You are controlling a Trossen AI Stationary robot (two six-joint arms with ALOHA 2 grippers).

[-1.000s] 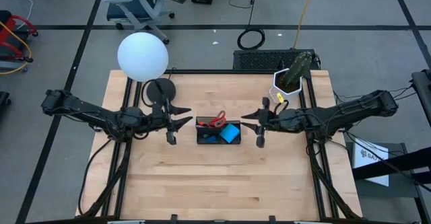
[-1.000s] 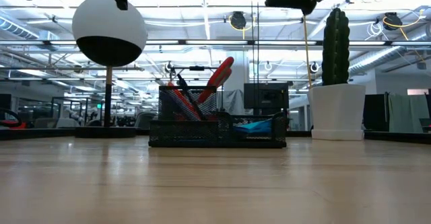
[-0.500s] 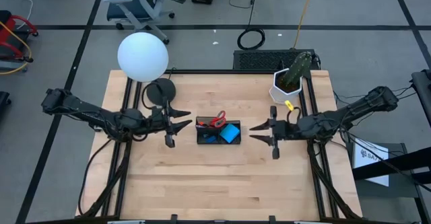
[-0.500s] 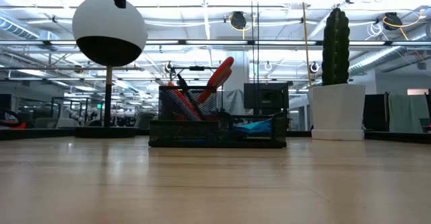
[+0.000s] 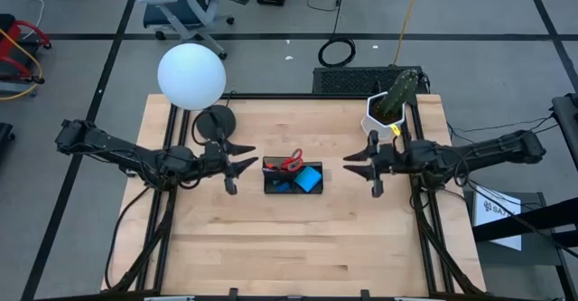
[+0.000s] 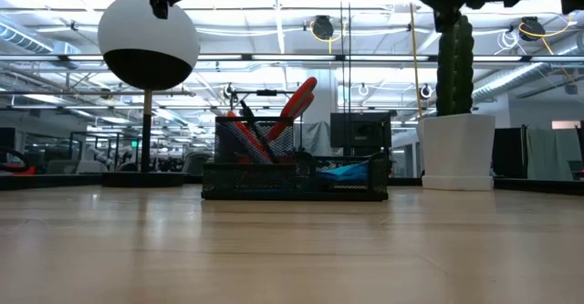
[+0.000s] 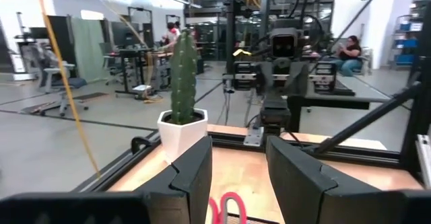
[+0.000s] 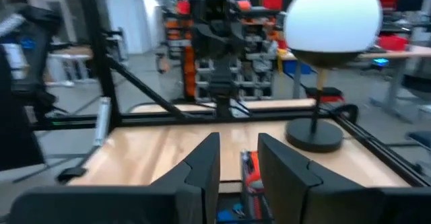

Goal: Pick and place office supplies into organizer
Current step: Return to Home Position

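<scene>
- The organizer point(image 5: 268, 164) sits mid-frame on the table point(image 5: 298, 247). The scissors point(image 5: 291, 161) stand handles-up in its upper part, and the blue pad point(image 5: 310, 180) lies in its right half.
- From table height, the pens point(image 6: 245, 135) lean in the taller mesh cup at the organizer's left end, beside the red handles. I cannot pick out an eraser.
- No loose supply shows on the bare wood from above, so the sorting looks done to me.
- The left gripper point(image 5: 242, 165) hangs just left of the organizer, released, with its fingers apart and nothing between them.
- The right gripper point(image 5: 359, 164) hangs to the right of the organizer, a little farther off, likewise released and empty.
- What is left, as I judge it, is only the retreat, since both arms reach in over the table and neither is folded back to rest.
- The cactus point(image 5: 390, 107) at upper right and the lamp point(image 5: 191, 75) at upper left stand apart from the organizer and are no part of the job.
</scene>
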